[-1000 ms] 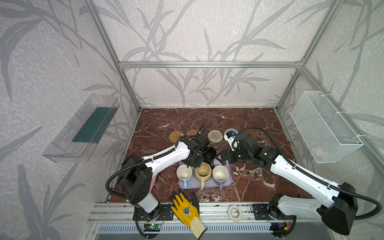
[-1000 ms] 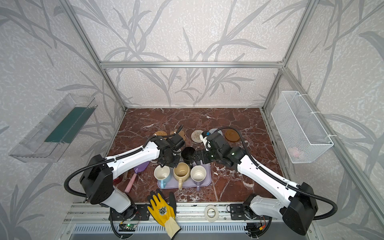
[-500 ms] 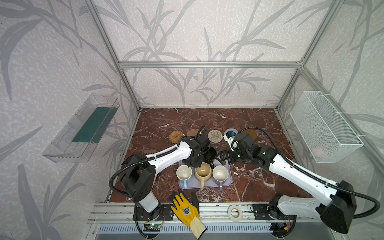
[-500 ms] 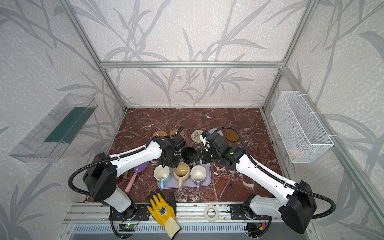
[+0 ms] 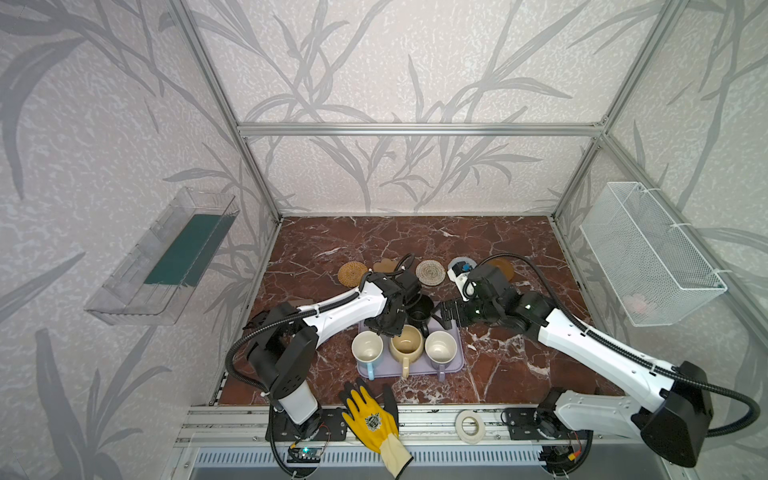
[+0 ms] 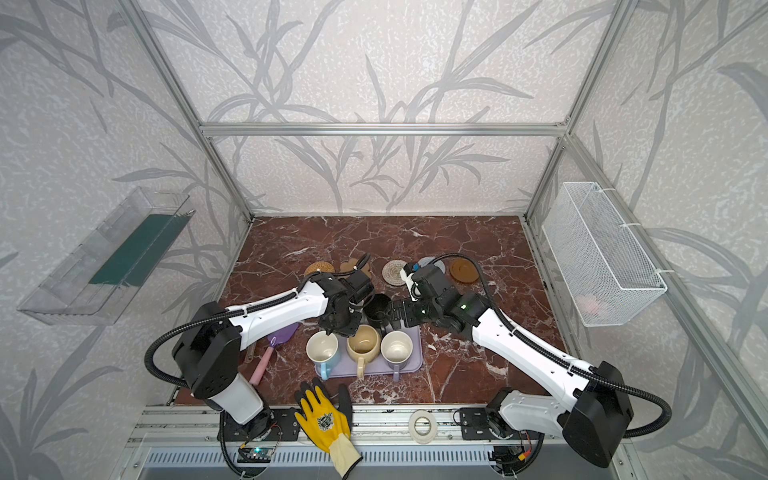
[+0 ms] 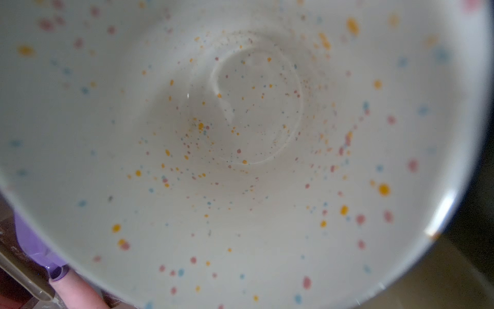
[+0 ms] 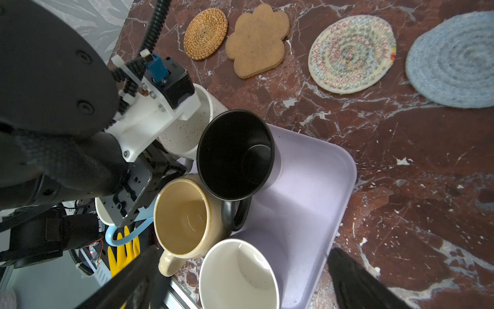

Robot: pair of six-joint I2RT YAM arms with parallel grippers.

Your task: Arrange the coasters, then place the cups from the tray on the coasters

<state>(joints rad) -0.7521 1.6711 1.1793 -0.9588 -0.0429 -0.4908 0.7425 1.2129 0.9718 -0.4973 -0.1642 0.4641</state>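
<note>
On the lavender tray (image 8: pixel 307 187) stand the black cup (image 8: pixel 235 155), cream-yellow cup (image 8: pixel 181 214), lavender cup (image 8: pixel 238 273) and light blue cup (image 5: pixel 367 349). My left gripper (image 5: pixel 388 326) is shut on the white speckled cup (image 8: pixel 187 125) at the tray's back left; its inside fills the left wrist view and hides the fingers. My right gripper (image 5: pixel 444 311) hangs open beside the black cup, touching nothing. Behind lie the orange rattan (image 8: pixel 205 33), paw (image 8: pixel 258 40), cream rope (image 8: pixel 351 53), grey-blue (image 8: pixel 454 61) and brown (image 6: pixel 464 271) coasters.
A yellow glove (image 5: pixel 372 415) and a white tape roll (image 5: pixel 469 424) lie on the front rail. A purple spatula (image 6: pixel 276 340) rests left of the tray. A wire basket (image 5: pixel 648 253) hangs on the right wall, a clear bin (image 5: pixel 166 257) on the left.
The left arm's elbow has swung inward a little while its gripper stays at the white cup. The right arm has hardly moved.
</note>
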